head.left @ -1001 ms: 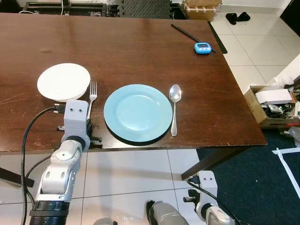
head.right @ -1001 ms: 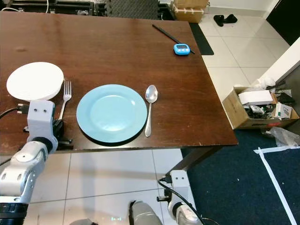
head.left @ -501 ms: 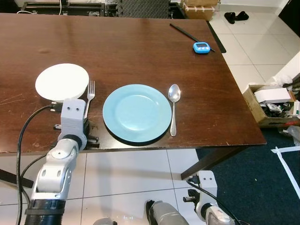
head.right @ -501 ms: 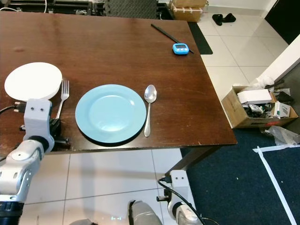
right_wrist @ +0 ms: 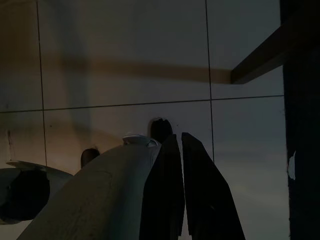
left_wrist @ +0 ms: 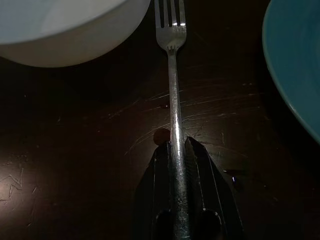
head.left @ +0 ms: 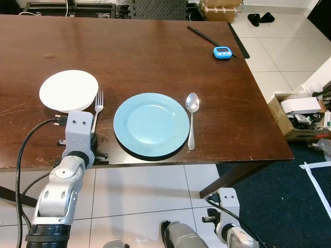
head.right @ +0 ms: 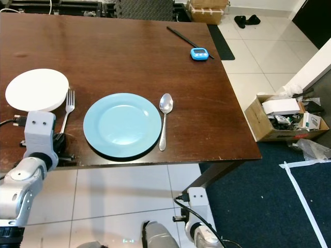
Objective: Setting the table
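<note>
A silver fork (head.left: 97, 107) lies on the dark wooden table (head.left: 155, 57), between a white bowl (head.left: 69, 90) and a light blue plate (head.left: 151, 124). My left gripper (left_wrist: 176, 142) is at the table's near edge, shut on the fork's handle (left_wrist: 175, 100), tines pointing away from me. A silver spoon (head.left: 192, 121) lies just right of the plate. My right gripper (right_wrist: 179, 137) hangs idle below the table over the tiled floor, fingers together.
A blue timer (head.left: 223, 51) and black chopsticks (head.left: 207, 37) lie at the table's far right. A cardboard box of clutter (head.left: 300, 116) stands on the floor to the right, beside a dark rug with white tape (head.left: 315, 181).
My left arm has drawn back slightly toward the table edge, and the fork has slid a little nearer with it. Plate, spoon and bowl have not moved.
</note>
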`<state>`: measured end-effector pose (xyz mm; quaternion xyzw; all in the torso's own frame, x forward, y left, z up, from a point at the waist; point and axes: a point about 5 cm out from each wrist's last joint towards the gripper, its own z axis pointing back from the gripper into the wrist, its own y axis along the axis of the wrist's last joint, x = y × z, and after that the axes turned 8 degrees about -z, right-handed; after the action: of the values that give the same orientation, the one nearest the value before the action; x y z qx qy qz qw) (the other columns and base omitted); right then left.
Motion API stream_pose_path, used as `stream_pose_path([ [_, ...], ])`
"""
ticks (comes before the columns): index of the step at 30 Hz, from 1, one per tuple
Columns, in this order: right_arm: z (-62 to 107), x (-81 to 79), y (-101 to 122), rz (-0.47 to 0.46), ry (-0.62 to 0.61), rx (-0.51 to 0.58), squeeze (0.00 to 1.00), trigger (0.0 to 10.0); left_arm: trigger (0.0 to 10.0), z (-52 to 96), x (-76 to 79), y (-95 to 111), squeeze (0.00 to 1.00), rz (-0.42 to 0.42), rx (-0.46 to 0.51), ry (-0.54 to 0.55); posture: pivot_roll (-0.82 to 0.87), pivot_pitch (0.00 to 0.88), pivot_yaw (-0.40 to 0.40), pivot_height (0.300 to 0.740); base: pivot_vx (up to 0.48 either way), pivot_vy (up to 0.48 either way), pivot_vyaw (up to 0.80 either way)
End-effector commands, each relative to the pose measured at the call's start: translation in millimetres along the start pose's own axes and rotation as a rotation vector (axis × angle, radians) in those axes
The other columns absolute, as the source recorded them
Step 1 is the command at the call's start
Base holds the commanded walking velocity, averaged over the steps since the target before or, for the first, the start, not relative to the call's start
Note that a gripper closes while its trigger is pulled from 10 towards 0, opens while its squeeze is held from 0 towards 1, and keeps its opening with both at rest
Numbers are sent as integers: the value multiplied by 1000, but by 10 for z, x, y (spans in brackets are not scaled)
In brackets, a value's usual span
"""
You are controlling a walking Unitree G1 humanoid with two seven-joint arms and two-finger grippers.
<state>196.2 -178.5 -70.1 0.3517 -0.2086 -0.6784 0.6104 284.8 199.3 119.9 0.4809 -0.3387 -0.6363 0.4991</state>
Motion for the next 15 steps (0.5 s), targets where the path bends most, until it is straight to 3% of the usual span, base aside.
stream_pose_path([
  [1, 23, 14, -67, -5, -9, -22, 0, 10000, 10000, 17, 35, -262, 0, 10, -126, -23, 24, 122, -27, 740, 0, 0, 0],
  [2, 23, 15, -68, -6, -11, -22, 0, 10000, 10000, 15, 40, -256, 1000, 14, -122, -31, 21, 124, -24, 740, 0, 0, 0],
  [7, 24, 22, -67, -7, -13, -22, 0, 10000, 10000, 12, 45, -245, 1000, 17, -121, -32, 21, 126, -25, 740, 0, 0, 0],
  [8, 24, 24, -66, -7, -14, -22, 0, 10000, 10000, 15, 43, -241, 839, 20, -122, -28, 20, 128, -26, 740, 0, 0, 0],
  [9, 24, 24, -66, -7, -14, -22, 0, 10000, 10000, 15, 43, -241, 839, 20, -122, -28, 20, 128, -26, 740, 0, 0, 0],
  [10, 24, 26, -64, -7, -14, -23, 0, 10000, 10000, 18, 36, -237, 0, 22, -124, -21, 21, 128, -27, 740, 0, 0, 0],
  [15, 24, 27, -62, -6, -13, -22, 0, 10000, 10000, 58, -42, -169, 0, 20, -104, 47, 22, 128, -27, 740, 0, 0, 0],
])
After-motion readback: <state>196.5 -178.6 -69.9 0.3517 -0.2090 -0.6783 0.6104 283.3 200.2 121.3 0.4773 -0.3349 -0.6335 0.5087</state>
